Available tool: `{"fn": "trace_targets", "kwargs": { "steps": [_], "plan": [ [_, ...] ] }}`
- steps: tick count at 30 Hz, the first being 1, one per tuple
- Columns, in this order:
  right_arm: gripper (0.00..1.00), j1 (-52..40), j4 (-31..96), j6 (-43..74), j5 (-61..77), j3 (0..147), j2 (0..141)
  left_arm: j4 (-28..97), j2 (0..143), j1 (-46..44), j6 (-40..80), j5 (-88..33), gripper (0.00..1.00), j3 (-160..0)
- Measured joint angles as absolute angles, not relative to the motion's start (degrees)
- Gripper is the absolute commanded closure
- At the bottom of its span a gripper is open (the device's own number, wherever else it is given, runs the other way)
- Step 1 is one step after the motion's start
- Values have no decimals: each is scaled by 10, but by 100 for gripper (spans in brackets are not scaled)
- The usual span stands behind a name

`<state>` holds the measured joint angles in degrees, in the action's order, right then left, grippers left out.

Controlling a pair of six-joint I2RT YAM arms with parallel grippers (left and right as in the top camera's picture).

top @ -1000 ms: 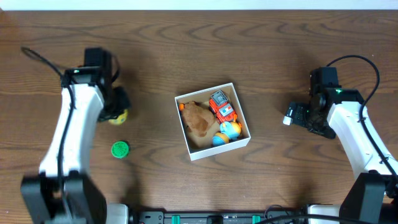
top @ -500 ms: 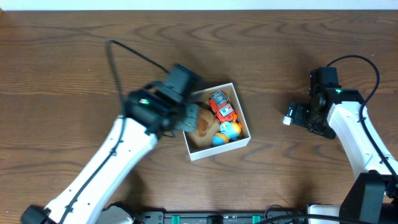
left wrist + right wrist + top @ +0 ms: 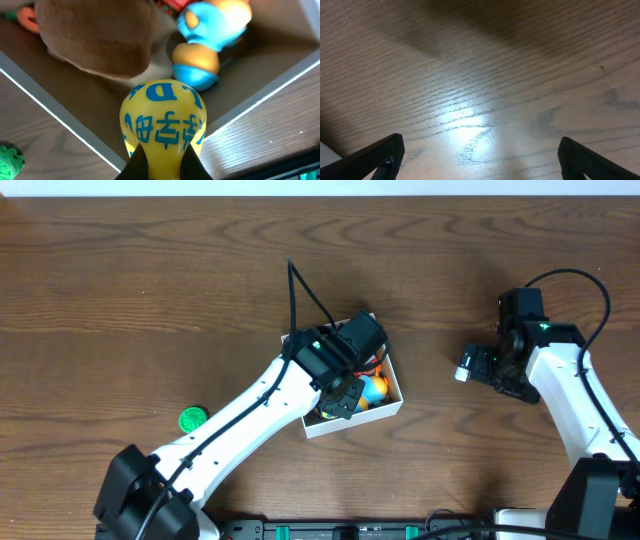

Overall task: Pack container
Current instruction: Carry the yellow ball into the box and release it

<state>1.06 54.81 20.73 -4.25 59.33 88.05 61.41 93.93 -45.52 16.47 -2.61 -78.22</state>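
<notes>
The container (image 3: 393, 406), a small square white-walled box with a brown inside, sits mid-table. My left gripper (image 3: 340, 395) hangs over its front part, shut on a yellow toy with blue letters (image 3: 163, 125). In the left wrist view the container's white wall (image 3: 55, 107) runs under the toy. Inside lie a brown plush (image 3: 95, 40), a blue and orange toy (image 3: 205, 45) and a red toy (image 3: 172, 5) at the top edge. My right gripper (image 3: 468, 366) is open and empty over bare table, right of the container; its fingers (image 3: 480, 157) spread wide.
A green round toy (image 3: 192, 418) lies on the table at the front left, also in the left wrist view's lower left corner (image 3: 10, 157). A black cable loops above my left arm.
My left arm swung from the far left to over the container, carrying the yellow toy. The right arm has not moved.
</notes>
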Motion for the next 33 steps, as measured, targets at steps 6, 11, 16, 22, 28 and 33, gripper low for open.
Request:
{"fn": "trace_targets", "kwargs": {
  "steps": [6, 11, 16, 22, 28, 33],
  "plan": [
    [1, 11, 548, 207, -43, 594, 881, 629, 941, -449, 162, -26, 62, -782],
    [1, 11, 548, 207, -43, 593, 881, 640, 941, -449, 165, -26, 42, -782],
    [1, 11, 548, 207, -43, 594, 881, 641, 941, -449, 165, -26, 42, -782],
    [1, 11, 548, 207, -43, 594, 881, 641, 941, -449, 165, -19, 42, -782],
    [1, 11, 548, 207, -43, 594, 881, 635, 941, -449, 165, 19, 42, -782],
    [1, 11, 548, 207, -43, 594, 881, 634, 941, -449, 164, 45, 38, -782]
  ]
}}
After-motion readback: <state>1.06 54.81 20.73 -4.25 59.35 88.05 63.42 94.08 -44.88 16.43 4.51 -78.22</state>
